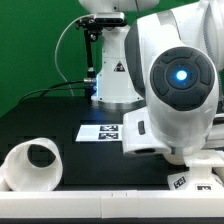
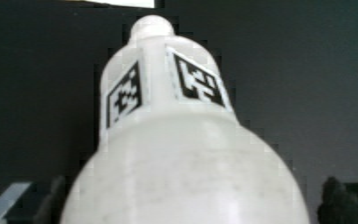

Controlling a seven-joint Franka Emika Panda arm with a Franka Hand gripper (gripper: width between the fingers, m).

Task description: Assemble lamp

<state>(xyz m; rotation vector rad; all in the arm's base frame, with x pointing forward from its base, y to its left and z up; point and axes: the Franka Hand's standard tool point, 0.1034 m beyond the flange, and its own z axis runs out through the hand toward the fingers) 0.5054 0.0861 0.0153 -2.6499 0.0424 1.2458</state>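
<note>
White plastic fills my wrist view: the bulb (image 2: 179, 150) lies on the black table (image 2: 25, 90). Its round head is nearest the camera, and its narrow neck, carrying 2 square tags, points away. My gripper (image 2: 190, 205) is spread wide and holds nothing. 1 dark finger (image 2: 34, 203) shows on each side of the round head, so I straddle it. Whether either finger touches the plastic I cannot tell, as those edges are too blurred.

I judge the step in hand to be the grasp on the bulb. The head is curved and smooth, so a pinch off its widest line would likely squeeze it out or roll it. I want the head centred between the 2 fingers so both meet it together. I also want the fingers low enough to catch the widest part, and a slow close. The neck should keep its line along my hand, since it probably has to be stood up and fitted into the stem later. A straight lift would keep it from dragging.

Further out, the shade (image 1: 35, 160) lies on its side at the exterior view's lower left, open mouth showing, well apart from my arm (image 1: 180, 85). The marker board (image 1: 103, 132) lies flat near the middle. A tagged white piece (image 1: 190, 181) sits at the exterior view's lower right, in front of my arm. I cannot tell whether it is the base.
</note>
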